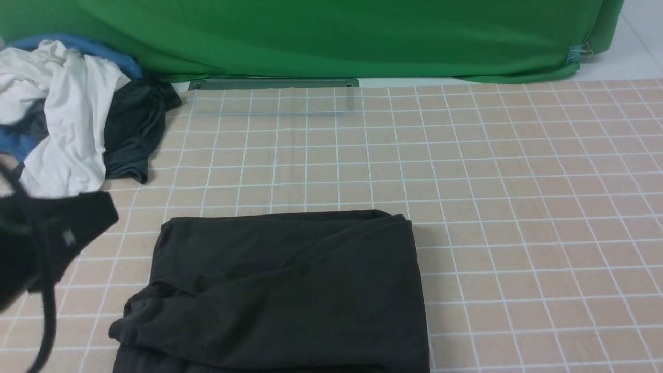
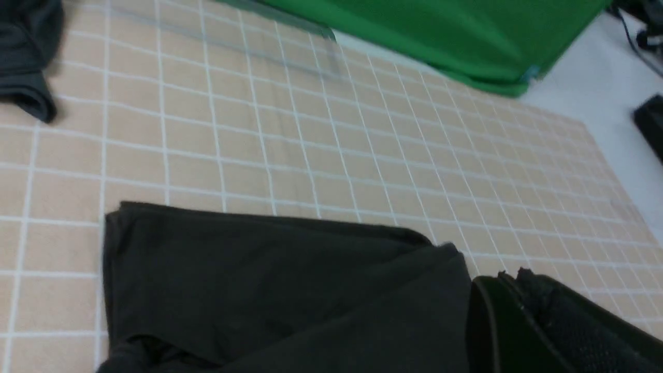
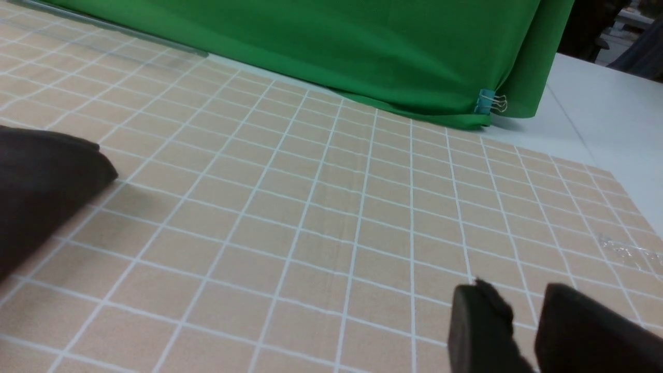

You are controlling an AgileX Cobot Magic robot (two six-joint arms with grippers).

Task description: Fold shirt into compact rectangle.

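The black shirt (image 1: pixel 290 290) lies folded into a rough rectangle at the front middle of the checked cloth, with a rumpled fold at its front-left corner. Its print and collar label are hidden. My left gripper (image 1: pixel 98 217) hovers just left of the shirt's far-left corner, blurred. In the left wrist view the shirt (image 2: pixel 259 280) fills the lower part, and the left gripper (image 2: pixel 510 274) has its fingers pressed together with nothing between them. My right gripper (image 3: pixel 523 305) is open and empty over bare cloth, with the shirt's edge (image 3: pixel 41 176) off to one side. The front view does not show it.
A pile of clothes sits at the back left: a white garment (image 1: pixel 67 114), a blue one (image 1: pixel 103 52) and a dark grey-green one (image 1: pixel 134 129). A green backdrop (image 1: pixel 336 36) held by a clip (image 3: pixel 487 101) closes off the back. The checked cloth (image 1: pixel 518 207) ends at a white table edge (image 3: pixel 611 119).
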